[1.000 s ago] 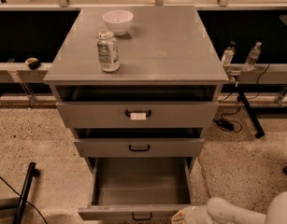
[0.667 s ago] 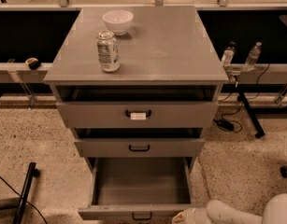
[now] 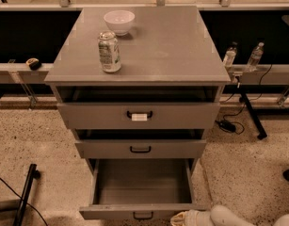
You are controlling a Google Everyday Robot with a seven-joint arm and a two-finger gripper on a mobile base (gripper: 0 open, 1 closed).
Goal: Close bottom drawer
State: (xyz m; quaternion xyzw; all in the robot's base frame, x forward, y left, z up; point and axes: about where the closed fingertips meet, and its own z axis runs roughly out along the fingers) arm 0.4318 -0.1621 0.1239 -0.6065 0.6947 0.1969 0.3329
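The bottom drawer (image 3: 141, 185) of the grey cabinet is pulled far out. Its deep grey tray is open to view, and its narrow front panel with a small black loop handle (image 3: 143, 215) sits at the lower edge of the camera view. My gripper (image 3: 183, 219) is at the bottom edge, just right of the handle and against the right end of the drawer's front panel. My white arm (image 3: 224, 216) comes in behind it from the lower right.
The top drawer (image 3: 138, 115), with a white tag on its handle, and the middle drawer (image 3: 140, 149) each stand slightly out. A can (image 3: 109, 52) and a white bowl (image 3: 119, 21) rest on the cabinet top. Two bottles (image 3: 229, 55) stand at the right. A black stand (image 3: 25, 193) is on the floor at the left.
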